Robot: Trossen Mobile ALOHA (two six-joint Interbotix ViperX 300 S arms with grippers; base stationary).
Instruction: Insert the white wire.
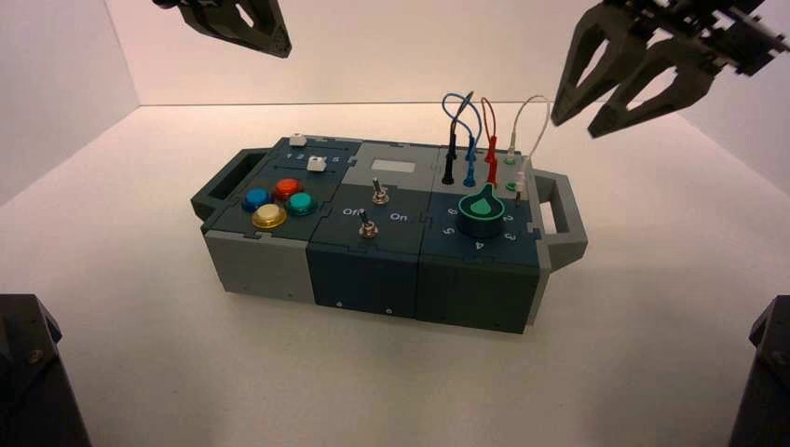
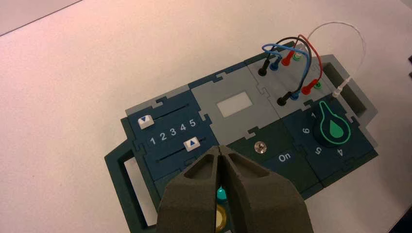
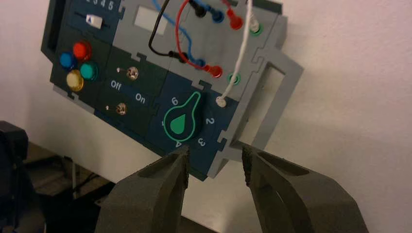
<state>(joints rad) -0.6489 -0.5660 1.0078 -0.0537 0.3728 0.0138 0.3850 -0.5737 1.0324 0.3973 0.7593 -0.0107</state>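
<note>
High view. The box stands on the bench [image 1: 391, 372], its sliders at the far left and its leads at the far right. The left tool [image 1: 284, 53] is parked above and beyond the box's left part. The right tool [image 1: 576, 128], spread open with nothing between its tips, hangs above the right handle [image 1: 568, 209], near the arch of the white wire [image 1: 546, 116]. The black lead [image 1: 455, 121], blue lead [image 1: 482, 116] and red lead [image 1: 494, 107] loop beside the wire.

Left wrist view. The left tool is closed, its two halves meeting over the box. One white slider [image 2: 145, 122] sits at the 1 end of its slot; the other [image 2: 192, 144] is level with the 4. The white wire bows out over the right handle, its near plug [image 2: 338, 91] beside the near green socket [image 2: 317, 85] and apart from it.

Right wrist view. The right tool is open. The far end of the white wire stands at the far green socket [image 3: 256, 29]; its near end is over the dark panel by the green knob [image 3: 182, 121], whose pointer lies between 6 and 2. Whether that end touches the panel cannot be told.
</note>
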